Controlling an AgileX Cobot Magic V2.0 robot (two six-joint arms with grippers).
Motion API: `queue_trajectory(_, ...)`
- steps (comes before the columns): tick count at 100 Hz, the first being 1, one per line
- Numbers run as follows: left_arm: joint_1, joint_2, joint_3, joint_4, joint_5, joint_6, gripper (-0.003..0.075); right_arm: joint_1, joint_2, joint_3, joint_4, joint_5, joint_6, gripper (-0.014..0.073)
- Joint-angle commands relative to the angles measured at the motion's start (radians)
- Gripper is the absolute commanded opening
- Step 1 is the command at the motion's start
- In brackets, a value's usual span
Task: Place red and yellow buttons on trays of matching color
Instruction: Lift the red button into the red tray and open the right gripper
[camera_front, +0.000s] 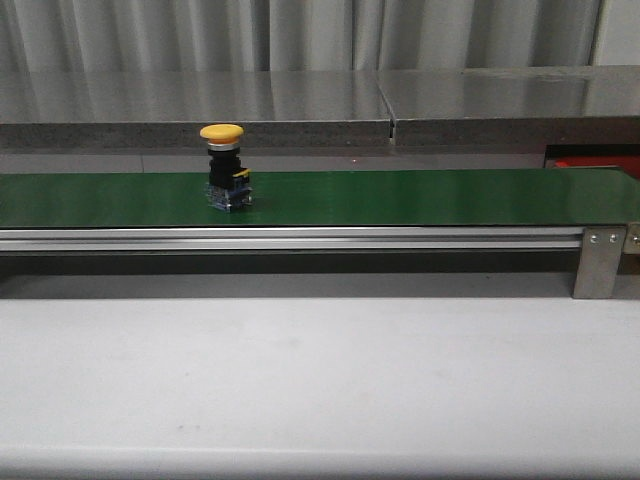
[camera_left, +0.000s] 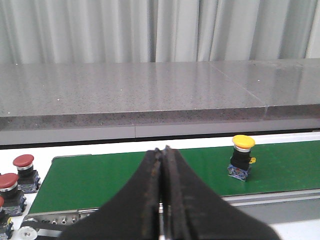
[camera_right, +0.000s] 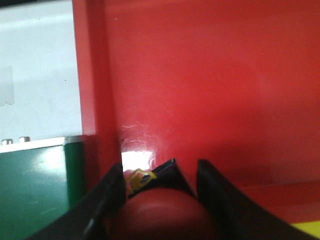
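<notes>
Red button in right tool, wrist-view only

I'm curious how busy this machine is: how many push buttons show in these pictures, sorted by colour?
Yellow buttons: 1, standing on the green belt.
Red buttons: 4. Three sit beside the belt's end, one cut off at the picture's edge; one is in the right end effector over the red tray.
Total: 5.
</notes>
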Motion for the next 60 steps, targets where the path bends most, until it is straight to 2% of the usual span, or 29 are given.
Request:
queue_trajectory(1, -0.006, 0.009, -0.024, -0.013, -0.081, -0.002, -0.0019, -0.002, -0.019, -0.029, 0.021, -0.076, -0.006, 0.0101)
queue_trajectory(35, -0.006, 0.009, -0.024, -0.013, -0.081, -0.002, -0.0019, 0.001, 0.064, -0.031, 0.046, -0.149, -0.007, 0.0101)
queue_trajectory(60, -0.006, 0.009, -0.024, -0.013, -0.081, -0.002, -0.0019, 0.001, 0.103, -0.037, 0.066, -0.149, -0.015, 0.0103)
